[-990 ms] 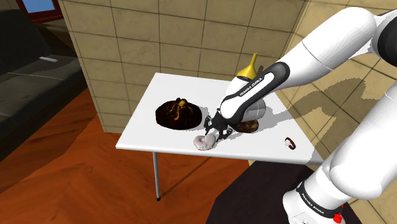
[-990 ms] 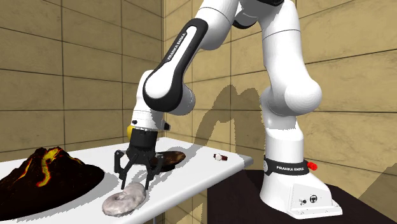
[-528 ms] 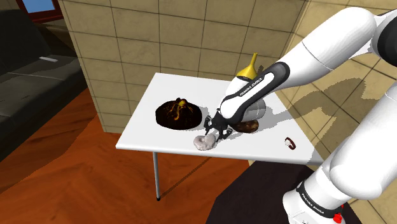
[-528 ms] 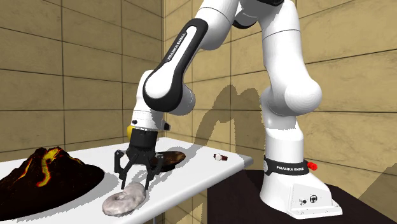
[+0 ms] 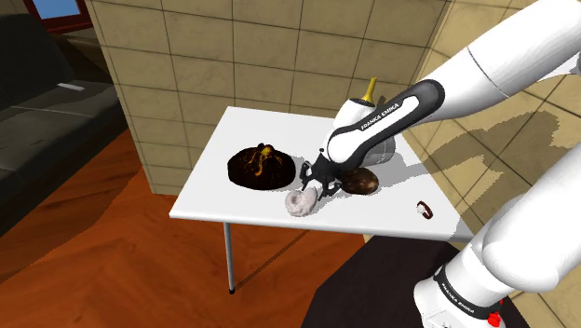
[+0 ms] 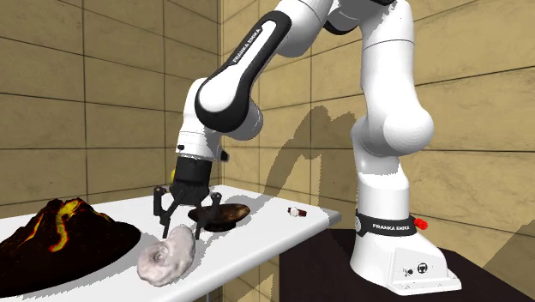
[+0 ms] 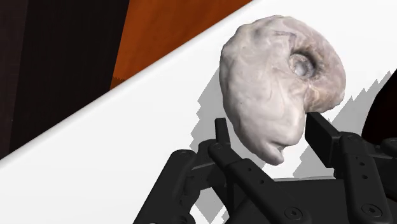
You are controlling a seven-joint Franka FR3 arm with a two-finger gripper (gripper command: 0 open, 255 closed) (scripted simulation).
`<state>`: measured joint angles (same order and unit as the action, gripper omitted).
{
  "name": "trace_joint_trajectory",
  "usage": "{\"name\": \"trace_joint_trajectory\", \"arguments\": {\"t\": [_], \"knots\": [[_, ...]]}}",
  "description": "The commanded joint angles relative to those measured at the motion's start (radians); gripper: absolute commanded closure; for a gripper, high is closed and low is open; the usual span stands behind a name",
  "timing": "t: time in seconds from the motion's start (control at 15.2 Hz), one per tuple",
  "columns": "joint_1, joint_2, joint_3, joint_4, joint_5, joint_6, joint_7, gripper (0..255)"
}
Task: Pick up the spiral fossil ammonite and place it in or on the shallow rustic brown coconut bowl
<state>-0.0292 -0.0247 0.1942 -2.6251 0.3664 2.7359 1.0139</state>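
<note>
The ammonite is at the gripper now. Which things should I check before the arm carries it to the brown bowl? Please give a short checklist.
1. The gripper clasps the ammonite: ok, the fingers press its narrow end.
2. The grip is secure: cannot tell; it is held at one end and hangs tilted.
3. The ammonite is clear of the table: cannot tell; its lower edge looks very near the top.
4. The brown bowl is free: ok, nothing shows in it.
5. The way to the bowl: ok, nothing stands between the two.
</note>
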Motion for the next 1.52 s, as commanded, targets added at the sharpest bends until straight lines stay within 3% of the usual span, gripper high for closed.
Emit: {"name": "trace_joint_trajectory", "arguments": {"t": [0.0,0.92,1.45], "knots": [[-0.002,-0.033,-0.001,0.001,-0.011,-0.033,0.013,255],[-0.017,-0.201,-0.008,0.047,-0.063,-0.247,0.071,255],[-0.114,-0.237,-0.16,0.037,-0.085,-0.313,-0.151,255]]}}
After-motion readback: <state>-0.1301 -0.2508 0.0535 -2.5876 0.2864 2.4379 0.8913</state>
